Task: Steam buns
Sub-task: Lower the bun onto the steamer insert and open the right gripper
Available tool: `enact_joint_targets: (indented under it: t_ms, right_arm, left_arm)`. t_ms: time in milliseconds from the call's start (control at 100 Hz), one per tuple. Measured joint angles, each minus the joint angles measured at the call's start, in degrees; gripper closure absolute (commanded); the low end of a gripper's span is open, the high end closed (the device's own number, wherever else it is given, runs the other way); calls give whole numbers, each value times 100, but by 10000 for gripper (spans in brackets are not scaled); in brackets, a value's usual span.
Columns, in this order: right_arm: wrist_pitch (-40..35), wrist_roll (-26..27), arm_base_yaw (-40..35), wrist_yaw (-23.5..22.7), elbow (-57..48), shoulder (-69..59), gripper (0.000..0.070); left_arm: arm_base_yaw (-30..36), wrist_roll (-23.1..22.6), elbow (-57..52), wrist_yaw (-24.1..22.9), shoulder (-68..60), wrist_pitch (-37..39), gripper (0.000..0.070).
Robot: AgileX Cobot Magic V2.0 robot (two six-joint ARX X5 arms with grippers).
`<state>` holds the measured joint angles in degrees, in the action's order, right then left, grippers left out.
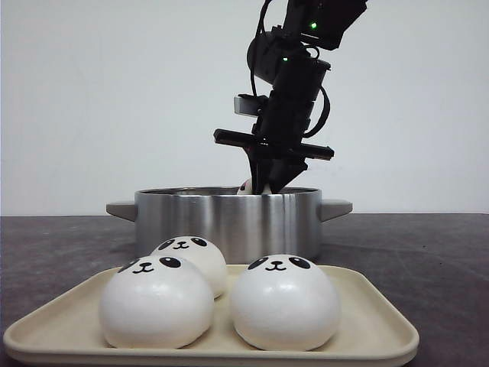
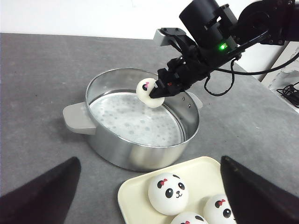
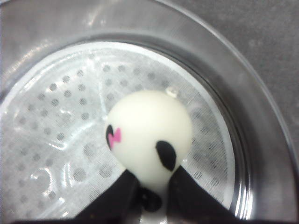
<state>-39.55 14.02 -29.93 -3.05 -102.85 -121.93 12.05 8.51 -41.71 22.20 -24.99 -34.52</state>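
My right gripper [image 1: 269,186] is shut on a white panda bun [image 3: 149,135] and holds it just above the perforated liner [image 2: 133,120] inside the steel steamer pot [image 1: 229,222]. The held bun also shows in the left wrist view [image 2: 148,92], near the pot's far rim, and peeks over the rim in the front view [image 1: 246,186]. Three more panda buns [image 1: 157,302] [image 1: 284,302] [image 1: 191,256] sit on the cream tray [image 1: 367,336] in front of the pot. My left gripper [image 2: 149,205] is open and empty, hovering above the tray [image 2: 135,196] and the near side of the pot.
The pot has grey side handles [image 2: 77,119] [image 1: 336,208]. The tabletop [image 1: 428,260] is dark grey, with a white wall behind. Cables [image 2: 289,91] lie off the table's edge beyond the right arm.
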Motion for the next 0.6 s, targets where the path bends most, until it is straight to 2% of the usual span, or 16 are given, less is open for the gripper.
enact_joint_targets:
  t_ms: [90,140,340,510,550,600]
  right_arm:
    - [-136,15,0,2,0,-55,413]
    - [-157,26,7,4,0,-74,346]
    - [-127,127,4,4,-2,-79,324]
    - [-83,164,4,-46,-35,-79,342]
    - [-111,173,4,-118,-92,-79,414]
    - [-173,186,4,-216,-184,-39,593]
  left_arm:
    - [0,0,0,-2,0,0,114]
    - [0,0,0,-2,0,0,114]
    - [0,0,0,-2,0,0,114]
    - [2,0,0,-2,0,-48,115]
    - [2,0,0,-2,0,-136,117]
    - [2,0,0,-2,0,-271,129]
